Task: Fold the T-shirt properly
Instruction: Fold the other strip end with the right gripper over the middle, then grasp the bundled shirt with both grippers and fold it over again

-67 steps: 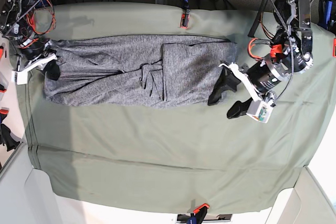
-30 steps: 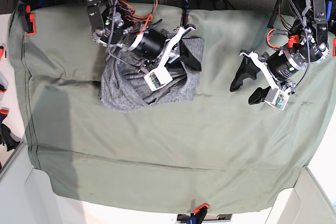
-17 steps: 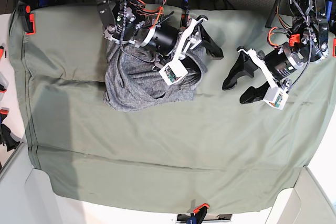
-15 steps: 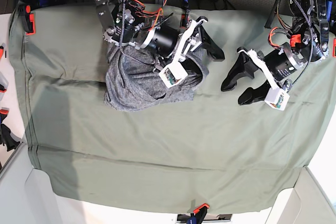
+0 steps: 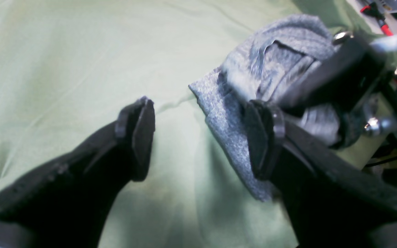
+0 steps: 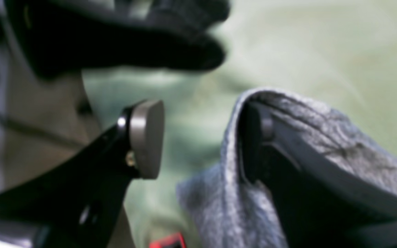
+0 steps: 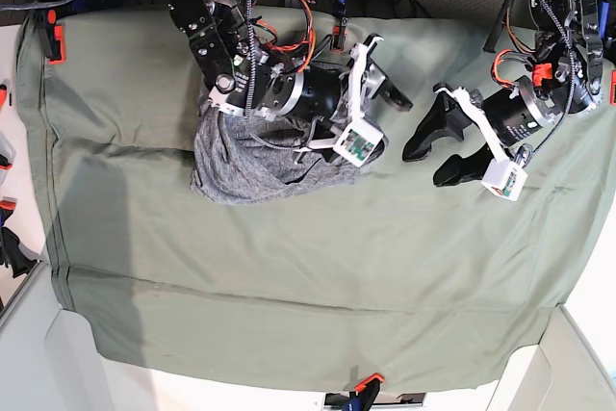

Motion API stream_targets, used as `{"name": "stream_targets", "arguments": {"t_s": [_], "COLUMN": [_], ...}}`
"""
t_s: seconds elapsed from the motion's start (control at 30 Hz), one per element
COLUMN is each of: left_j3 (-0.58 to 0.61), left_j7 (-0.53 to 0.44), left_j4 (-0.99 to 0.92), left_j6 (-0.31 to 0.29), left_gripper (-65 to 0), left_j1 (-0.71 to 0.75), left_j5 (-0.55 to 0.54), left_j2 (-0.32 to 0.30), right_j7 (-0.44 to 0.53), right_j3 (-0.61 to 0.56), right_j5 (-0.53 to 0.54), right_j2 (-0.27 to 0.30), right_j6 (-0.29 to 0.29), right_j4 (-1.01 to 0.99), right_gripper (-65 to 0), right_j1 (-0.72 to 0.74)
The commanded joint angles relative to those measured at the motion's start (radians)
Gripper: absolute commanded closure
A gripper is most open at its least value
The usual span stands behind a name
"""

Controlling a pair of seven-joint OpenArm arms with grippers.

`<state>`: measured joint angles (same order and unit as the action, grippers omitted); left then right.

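The grey T-shirt (image 7: pixel 245 166) lies as a rumpled folded bundle on the sage-green table cloth (image 7: pixel 289 267), left of centre. My right gripper (image 7: pixel 381 118) reaches over the bundle's right edge and is open. In the right wrist view its jaws (image 6: pixel 198 137) stand apart, and a shirt fold (image 6: pixel 315 134) drapes over the right finger. My left gripper (image 7: pixel 431 153) is open and empty above the cloth, just right of the shirt. In the left wrist view it (image 5: pixel 200 141) faces the shirt's edge (image 5: pixel 224 124), with the other arm's gripper (image 5: pixel 326 79) blurred behind.
Red clamps pin the cloth at the back edge (image 7: pixel 338 36), the back left corner (image 7: pixel 53 38) and the front edge (image 7: pixel 366 384). Cables and hardware crowd the back. Bare green cloth covers the front half.
The shirt went from a long flat strip to a bundle as my right arm swept right. Since then the right gripper has opened and moved past the bundle's right edge. The left gripper crept left.
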<state>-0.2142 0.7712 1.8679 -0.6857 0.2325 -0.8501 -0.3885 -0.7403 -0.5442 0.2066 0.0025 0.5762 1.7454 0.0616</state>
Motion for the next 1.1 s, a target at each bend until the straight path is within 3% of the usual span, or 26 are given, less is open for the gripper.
{"name": "stream_targets", "arguments": {"t_s": [0.0, 0.13, 0.37, 0.6, 0.73, 0.83, 0.9, 1.0, 1.07], "left_j3": [-0.005, -0.006, -0.085, -0.200, -0.219, -0.201, -0.154, -0.058, 0.003], "left_j7": [-0.018, -0.019, -0.003, 0.086, 0.103, 0.143, 0.185, 0.186, 0.170], "left_j4": [0.019, 0.019, 0.019, 0.019, 0.019, 0.029, 0.074, 0.163, 0.207], "left_j6": [-0.012, -0.012, -0.012, -0.012, -0.012, -0.012, -0.012, -0.012, -0.012], "left_gripper": [-43.0, -43.0, -43.0, -43.0, -43.0, -42.5, -34.1, -14.0, -8.1], "left_j1": [-0.011, -0.011, -0.010, -0.010, 0.006, 0.049, 0.090, 0.133, 0.137], "left_j5": [-0.021, -0.023, -0.100, -0.210, -0.250, -0.284, -0.322, -0.303, -0.268], "left_j2": [-0.014, -0.039, -0.078, -0.078, -0.080, -0.080, -0.080, -0.080, -0.078], "right_j7": [0.016, 0.026, 0.066, 0.071, 0.063, 0.066, 0.071, 0.071, 0.071], "right_j3": [-0.042, -0.208, -0.344, -0.412, -0.407, -0.354, -0.301, -0.207, -0.147], "right_j5": [-0.010, -0.127, -0.383, -0.409, -0.427, -0.473, -0.484, -0.518, -0.542], "right_j2": [0.016, 0.076, 0.078, 0.077, 0.077, 0.077, 0.078, 0.078, 0.078], "right_j6": [0.006, -0.017, -0.057, -0.089, -0.227, -0.362, -0.431, -0.449, -0.450], "right_j4": [0.016, 0.016, 0.016, 0.018, 0.019, 0.019, 0.019, 0.019, 0.019], "right_gripper": [-34.0, -34.0, -34.0, -34.1, -34.1, -34.1, -34.1, -32.6, -19.5], "right_j1": [0.027, 0.060, 0.069, 0.156, 0.199, 0.210, 0.210, 0.210, 0.210]}}
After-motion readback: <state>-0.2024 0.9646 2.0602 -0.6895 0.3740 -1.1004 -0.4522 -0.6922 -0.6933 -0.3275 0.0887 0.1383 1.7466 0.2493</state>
